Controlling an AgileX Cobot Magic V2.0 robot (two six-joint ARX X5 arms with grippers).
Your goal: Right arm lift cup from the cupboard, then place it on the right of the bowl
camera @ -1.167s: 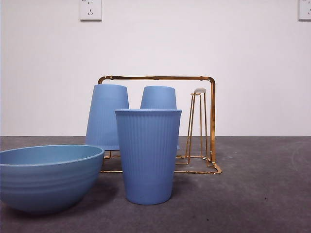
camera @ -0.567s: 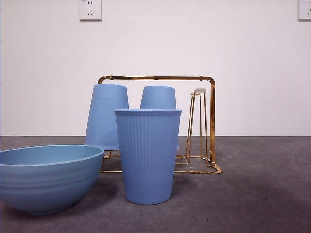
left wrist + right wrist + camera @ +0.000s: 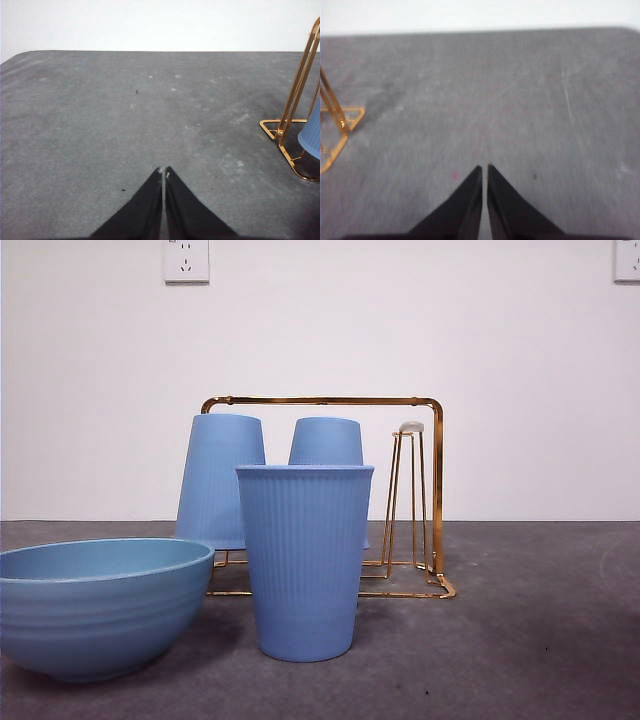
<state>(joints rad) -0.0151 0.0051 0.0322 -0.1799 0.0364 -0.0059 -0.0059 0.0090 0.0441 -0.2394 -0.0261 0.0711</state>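
Cup: a tall ribbed blue cup (image 3: 305,560) stands upright, mouth up, on the gray table (image 3: 540,640) at centre of the front view, in front of the rack and off its pegs.

Bowl: a wide blue-teal bowl (image 3: 95,605) fills the lower left of the front view, just beside the upright cup on its left, a narrow gap showing between them.

Left cup on rack: an upturned blue cup (image 3: 220,480) sits mouth down at the rack's left end, left of centre in the frame.

Middle cup on rack: a second upturned blue cup (image 3: 326,442) shows its base above the upright cup's rim, its lower part hidden behind that cup.

Cupboard: the gold wire rack (image 3: 436,490) spans the middle of the front view behind the cup; its right-hand peg (image 3: 407,495), capped in white, stands bare.

Wall: a white wall carries one socket (image 3: 186,260) at upper left and part of another at the upper right edge.

Left gripper: the left gripper (image 3: 164,172) hangs over bare table with its two black jaws pressed together, the rack's end and a sliver of blue cup at the right edge of its wrist view.

Right gripper: the right gripper (image 3: 484,169) hangs over bare table, jaws closed to a thin slit and holding nothing, a gold corner of the rack at the left edge of its blurred wrist view.
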